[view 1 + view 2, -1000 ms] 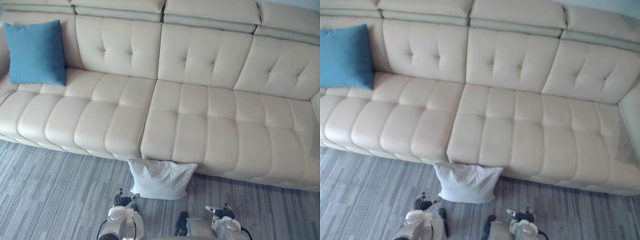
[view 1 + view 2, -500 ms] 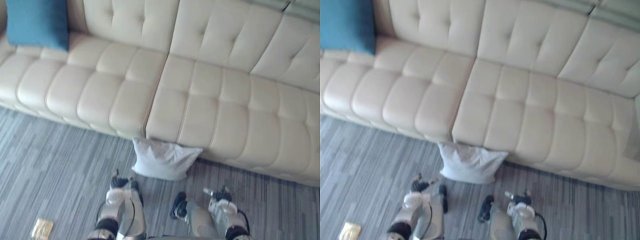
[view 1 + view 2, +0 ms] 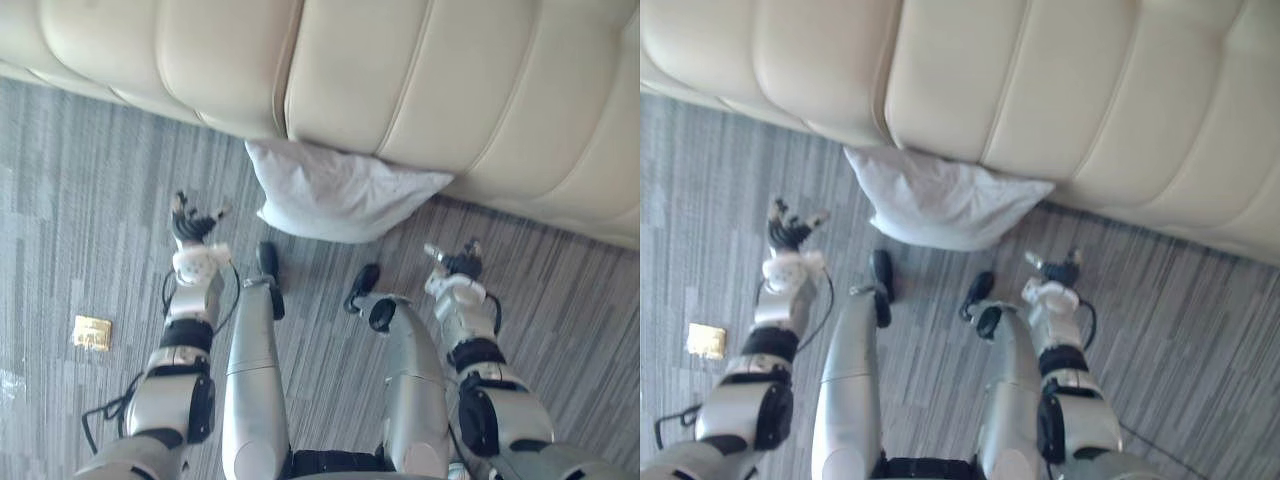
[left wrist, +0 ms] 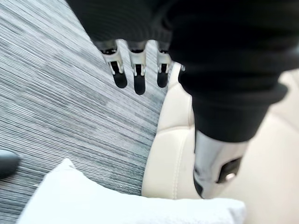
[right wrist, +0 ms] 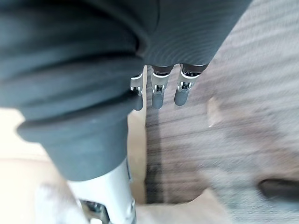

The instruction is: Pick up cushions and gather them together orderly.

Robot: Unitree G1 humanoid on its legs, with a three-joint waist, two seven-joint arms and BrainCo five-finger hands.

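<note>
At the far left of the grey striped floor [image 3: 70,180], a small flat gold square [image 3: 92,332] is seen, well apart from everything else. To its right, the left hand [image 3: 192,228] is held above the floor, near the cushion's left edge but not touching it. In the left wrist view its fingers [image 4: 135,84] are shown straight and slightly apart, with the thumb [image 4: 216,170] set off to one side; nothing is held.

The one cushion [image 3: 340,195] in view is found on the floor at the foot of the cream sofa [image 3: 400,70], below the seam between two seat sections. It is white and soft, roughly rectangular, and rumpled with shallow creases across its face. Its corners are drawn out into points, the right one reaching furthest along the sofa's base. Its far edge is pressed against the sofa's front, and its near edge rests on the floor. The sofa's seat is made up of padded, rounded panels divided by stitched grooves.

To the right of the cushion, the right hand [image 3: 458,265] is held above the floor, near the cushion's right corner and apart from it. In the right wrist view its fingers [image 5: 157,98] are shown straight and side by side, holding nothing, with the floor beyond them.
</note>
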